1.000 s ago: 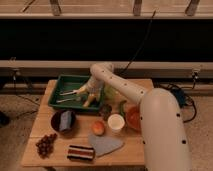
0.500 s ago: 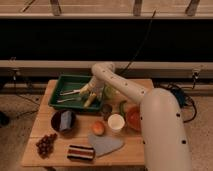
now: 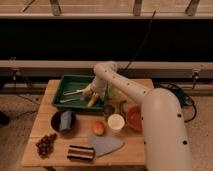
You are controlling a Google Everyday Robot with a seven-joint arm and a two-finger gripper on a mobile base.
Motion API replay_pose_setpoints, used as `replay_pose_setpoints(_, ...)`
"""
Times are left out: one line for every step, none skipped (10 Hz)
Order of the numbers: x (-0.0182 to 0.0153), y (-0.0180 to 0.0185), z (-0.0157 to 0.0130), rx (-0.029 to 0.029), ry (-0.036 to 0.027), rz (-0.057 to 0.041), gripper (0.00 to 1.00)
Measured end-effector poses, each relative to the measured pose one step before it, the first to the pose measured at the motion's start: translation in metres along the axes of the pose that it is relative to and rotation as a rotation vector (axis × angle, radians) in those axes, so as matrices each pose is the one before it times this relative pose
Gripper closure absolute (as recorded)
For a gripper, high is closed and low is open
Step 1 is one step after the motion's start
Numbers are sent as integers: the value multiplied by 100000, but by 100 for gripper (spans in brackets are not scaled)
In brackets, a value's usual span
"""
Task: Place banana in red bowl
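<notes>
At the near edge of the wooden table, in front of the green tray, lie a striped block and a grey triangular piece, with a cluster of dark grapes to their left. A little closer to the tray sit a dark bowl, an orange fruit, a white cup and, furthest right, the red bowl, well apart from the tray's right corner. A dark green curved vegetable lies behind the cup, to the right of the tray. The robot's bulky white arm rises from the near right, stretches back over the table, bends at a rounded elbow beyond the tray's right end, and turns down towards the tray. The gripper hangs over the tray's right front part with its fingers spread wide, right at the banana, which lies on the tray's front right edge. Utensils lie inside the tray to the left.
</notes>
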Motion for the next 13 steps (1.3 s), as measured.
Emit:
replay_pose_setpoints(44,291,-9,-919,-37,303,20)
replay_pose_setpoints(23,174,69,-804,-68,-109,20)
replay_pose_setpoints(-67,33,146,-444,-350,-96,20)
replay_pose_setpoints(-78,-60,297,-481,-520,-250,20)
replay_pose_setpoints(-94,-106,212,-202,-475,-296,20)
replay_pose_setpoints(-14,-68,191,-39,-148,-197,21)
replay_pose_setpoints(-24,-69,170,-29,-98,-182,27)
replay_pose_setpoints(-3,-44,35,-16,0,-77,31)
replay_pose_setpoints(-8,81,50,-15,35,44,45)
replay_pose_setpoints(5,98,8,79,311,235,57)
replay_pose_setpoints(14,-2,-53,-24,79,42,69)
replay_pose_setpoints(2,12,-30,-59,1,25,76)
replay_pose_setpoints(-26,27,6,-58,-85,4,85)
